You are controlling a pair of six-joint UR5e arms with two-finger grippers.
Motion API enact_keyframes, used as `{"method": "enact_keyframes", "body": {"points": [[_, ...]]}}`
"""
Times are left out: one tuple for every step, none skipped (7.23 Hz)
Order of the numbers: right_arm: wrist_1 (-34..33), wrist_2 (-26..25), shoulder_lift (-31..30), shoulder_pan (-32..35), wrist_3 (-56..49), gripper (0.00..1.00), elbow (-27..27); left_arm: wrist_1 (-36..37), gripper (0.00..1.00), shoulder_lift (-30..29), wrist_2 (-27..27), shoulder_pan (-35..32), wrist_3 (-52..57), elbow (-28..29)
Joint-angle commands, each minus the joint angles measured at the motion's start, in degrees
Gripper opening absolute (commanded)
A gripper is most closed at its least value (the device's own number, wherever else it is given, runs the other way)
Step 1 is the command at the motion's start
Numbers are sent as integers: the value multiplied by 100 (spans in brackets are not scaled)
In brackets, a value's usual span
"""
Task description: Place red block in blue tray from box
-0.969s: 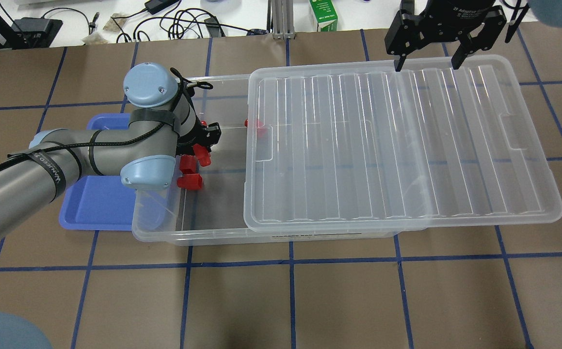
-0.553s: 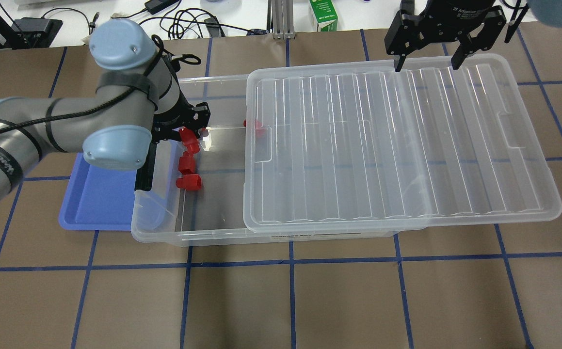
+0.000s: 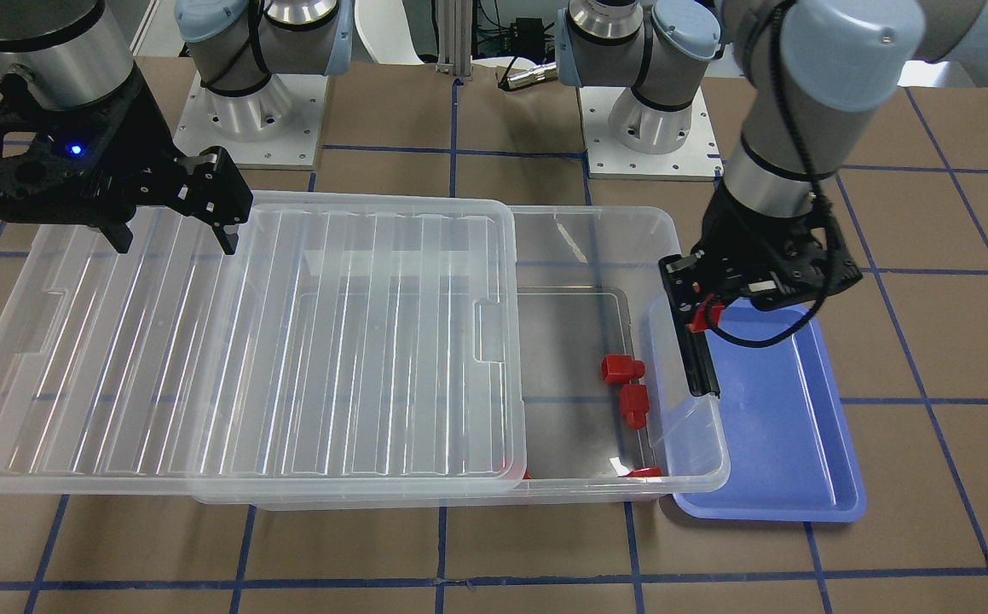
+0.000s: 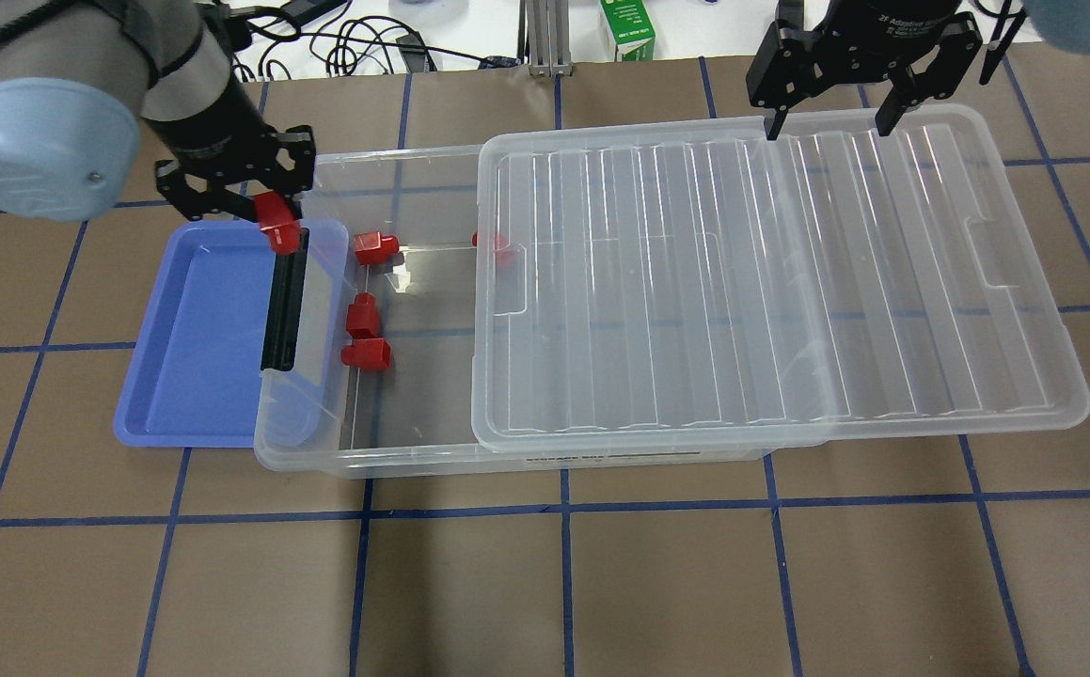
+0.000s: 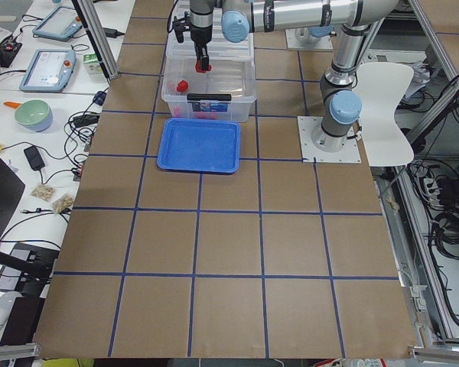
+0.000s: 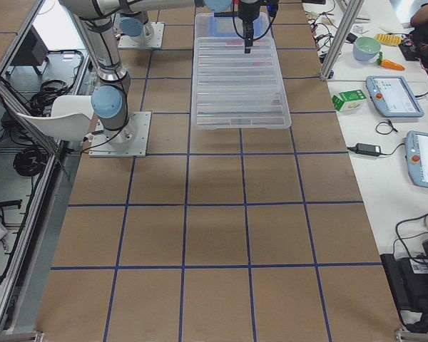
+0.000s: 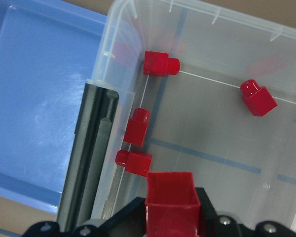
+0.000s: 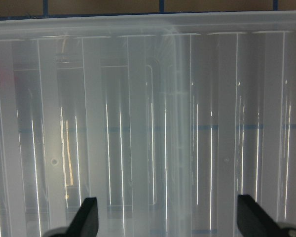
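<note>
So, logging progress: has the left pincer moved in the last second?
Yes. Overhead, the left pincer, shut on the red block, went left from inside the box to its rim by the blue tray.

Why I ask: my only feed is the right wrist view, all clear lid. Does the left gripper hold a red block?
Observer: Yes, the left gripper is shut on a red block.
Operator: Is it over the blue tray yet?
Observer: It hangs by the box's black handle, about over the blue tray's edge.
Operator: Any left inside?
Observer: Four more red blocks lie in the box's uncovered end.
</note>
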Motion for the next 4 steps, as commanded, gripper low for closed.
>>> {"method": "enact_keyframes", "body": {"points": [[10,-1,0,0,0,100,5,0,32,-158,-483,1291,1663,-178],[10,-9,-9,0,0,100,5,70,32,-298,-504,1609,2382,-449],[1,-1,0,0,0,100,5,610,32,-491,-678,1856,2929,-878],[1,-1,0,0,0,100,14,1242,32,-623,-897,1980,2978,-1353]]}}
